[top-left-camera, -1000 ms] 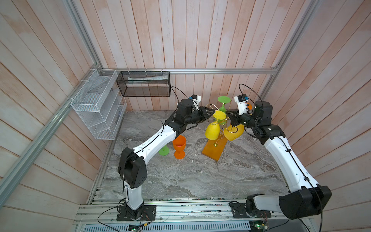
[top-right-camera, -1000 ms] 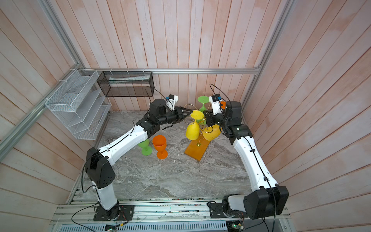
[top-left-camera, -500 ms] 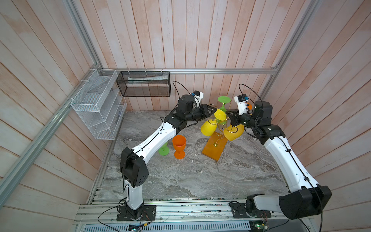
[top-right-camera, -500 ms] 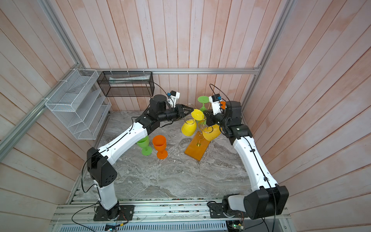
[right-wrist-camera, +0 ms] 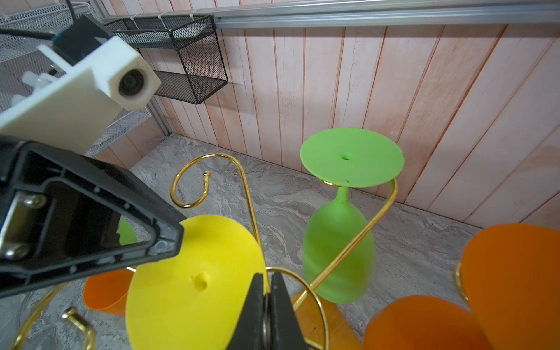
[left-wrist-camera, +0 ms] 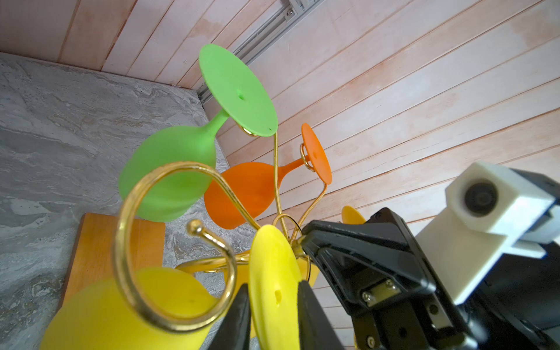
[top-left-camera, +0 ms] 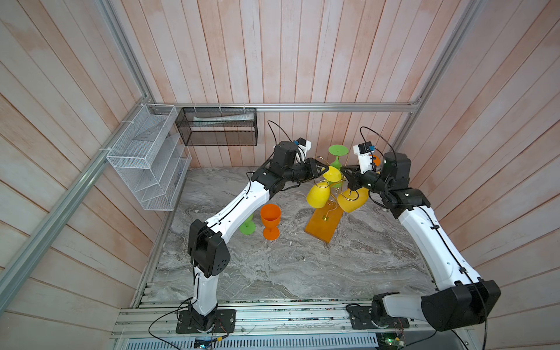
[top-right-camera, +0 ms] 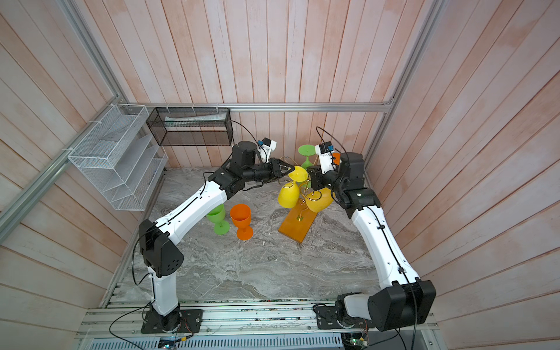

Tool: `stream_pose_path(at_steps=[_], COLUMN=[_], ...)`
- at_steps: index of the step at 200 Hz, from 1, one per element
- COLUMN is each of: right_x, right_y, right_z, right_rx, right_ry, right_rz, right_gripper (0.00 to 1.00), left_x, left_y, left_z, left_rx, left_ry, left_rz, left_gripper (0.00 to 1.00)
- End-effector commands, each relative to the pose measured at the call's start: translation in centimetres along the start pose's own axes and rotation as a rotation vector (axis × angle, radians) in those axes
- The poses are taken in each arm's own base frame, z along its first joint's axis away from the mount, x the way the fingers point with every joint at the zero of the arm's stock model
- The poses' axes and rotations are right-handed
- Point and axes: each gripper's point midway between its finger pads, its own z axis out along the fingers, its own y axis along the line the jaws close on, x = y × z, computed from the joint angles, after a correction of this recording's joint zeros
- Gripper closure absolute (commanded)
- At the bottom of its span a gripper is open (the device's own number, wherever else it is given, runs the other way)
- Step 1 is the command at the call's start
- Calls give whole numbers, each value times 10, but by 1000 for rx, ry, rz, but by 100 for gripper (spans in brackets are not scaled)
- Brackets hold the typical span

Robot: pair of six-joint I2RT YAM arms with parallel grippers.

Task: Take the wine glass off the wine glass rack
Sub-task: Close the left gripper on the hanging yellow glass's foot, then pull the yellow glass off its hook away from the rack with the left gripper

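Note:
The wine glass rack (top-left-camera: 324,222) is gold wire on an orange-brown wooden base (top-right-camera: 298,224). A yellow wine glass (top-left-camera: 317,196) hangs tilted at its top, bowl down. My left gripper (left-wrist-camera: 274,300) is part open around that glass's flat yellow foot (left-wrist-camera: 272,272), also seen in both top views (top-right-camera: 298,173). My right gripper (right-wrist-camera: 265,281) is shut on the rack's gold wire (right-wrist-camera: 248,194) at the centre top, right beside the foot (right-wrist-camera: 194,278). The glass's stem is hidden. A second yellow glass (top-left-camera: 351,201), a green one (left-wrist-camera: 169,175) and an orange one (left-wrist-camera: 242,194) hang on other arms.
An orange glass (top-left-camera: 270,216) and a green glass (top-left-camera: 248,225) stand upright on the marble table left of the rack, the green one partly behind my left arm. A white mesh basket (top-left-camera: 148,157) and a black one (top-left-camera: 216,127) hang on the walls. The back wall is close behind the rack.
The yellow glass in my left gripper has tilted, its bowl swinging out to the left. The left wrist has shifted slightly. The right arm has stayed still on the rack.

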Motion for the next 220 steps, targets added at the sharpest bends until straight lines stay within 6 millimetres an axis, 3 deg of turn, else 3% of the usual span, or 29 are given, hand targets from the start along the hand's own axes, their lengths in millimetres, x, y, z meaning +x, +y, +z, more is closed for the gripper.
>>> stream_pose_path(at_steps=[1,98,220], right_x=[7,8,11], right_y=[11,10,7], right_z=[-3,-4,-5], right_rx=[-29,-20,-4], right_ry=[25,23,31], right_rz=[16,11,8], right_gripper=[92,92,92], left_x=[2,0,-19], left_y=[-15,-13,-28], left_z=[3,3,-7], left_rx=[31,6,29], left_ry=[24,25,-25], left_rz=[37,54,57], left_gripper=[74,82,92])
